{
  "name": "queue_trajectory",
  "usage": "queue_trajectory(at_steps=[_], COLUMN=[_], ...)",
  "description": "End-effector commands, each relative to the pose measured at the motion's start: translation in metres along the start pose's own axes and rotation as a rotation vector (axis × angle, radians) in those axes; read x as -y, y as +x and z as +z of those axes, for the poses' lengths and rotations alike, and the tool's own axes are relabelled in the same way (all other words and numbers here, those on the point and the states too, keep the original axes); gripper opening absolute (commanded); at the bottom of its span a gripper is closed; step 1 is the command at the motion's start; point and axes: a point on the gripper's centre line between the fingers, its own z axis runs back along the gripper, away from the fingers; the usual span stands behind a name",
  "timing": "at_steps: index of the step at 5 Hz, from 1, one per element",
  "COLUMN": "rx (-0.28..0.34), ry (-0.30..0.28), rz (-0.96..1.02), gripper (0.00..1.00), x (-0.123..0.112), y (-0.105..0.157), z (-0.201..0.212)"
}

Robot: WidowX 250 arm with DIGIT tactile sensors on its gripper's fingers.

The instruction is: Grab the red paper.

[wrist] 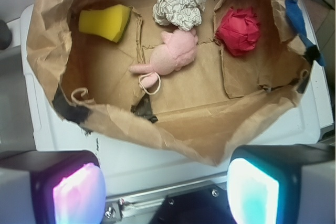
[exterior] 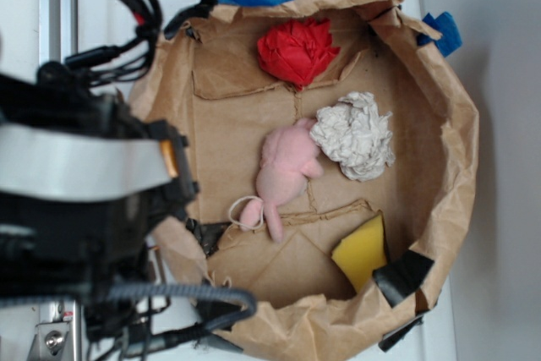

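Clearly released and outside the paper bag [wrist: 173, 129], the end effector [wrist: 165, 190] could snag the rim or grab the white paper ball [wrist: 180, 7] instead of the red paper [wrist: 239, 31].

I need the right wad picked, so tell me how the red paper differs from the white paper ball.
The red paper is bright red; the white paper ball is greyish white. The red paper lies alone near the bag's wall; the white one rests against the pink plush toy. Both are crumpled and of similar size.

Black arm [exterior: 76, 209] with a silver band, black cables, and glowing pink and cyan fingertips [wrist: 79, 192].
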Motion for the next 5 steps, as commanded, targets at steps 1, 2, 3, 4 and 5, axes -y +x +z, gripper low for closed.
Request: queue_trajectory(at_steps=[1, 2, 3, 4, 5], rx=[0.188, 0.188, 0.188, 0.188, 0.207], ry=[-0.092, -0.092, -0.092, -0.092, -0.087], rz=[0.517, 0.517, 0.517, 0.517, 0.595], gripper=[1.00, 1.00, 1.00, 1.00, 1.00], x=[-0.003, -0.003, -0.003, -0.003, -0.011], y=[0.032, 0.032, 0.032, 0.032, 0.054], z=[0.010, 0.010, 0.010, 0.010, -0.014])
